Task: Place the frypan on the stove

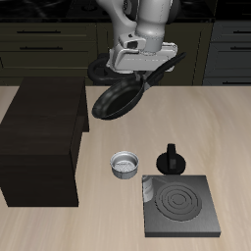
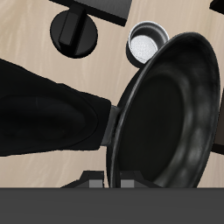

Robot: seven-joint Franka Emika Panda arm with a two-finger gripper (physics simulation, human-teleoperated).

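Note:
The frypan, a wide black pan, hangs tilted in the air above the table's back part, near the brown cabinet. My gripper is shut on its rim, beside the handle, and holds it well clear of the table. In the wrist view the frypan fills much of the frame, with its handle close up. The stove, a dark grey plate with pale spiral rings, lies flat near the table's front edge, away from the pan. A corner of it shows in the wrist view.
A large dark brown cabinet stands on the table beside the pan. A small silver pot sits to the left of the stove's back corner; it also shows in the wrist view. A black knobbed object stands just behind the stove.

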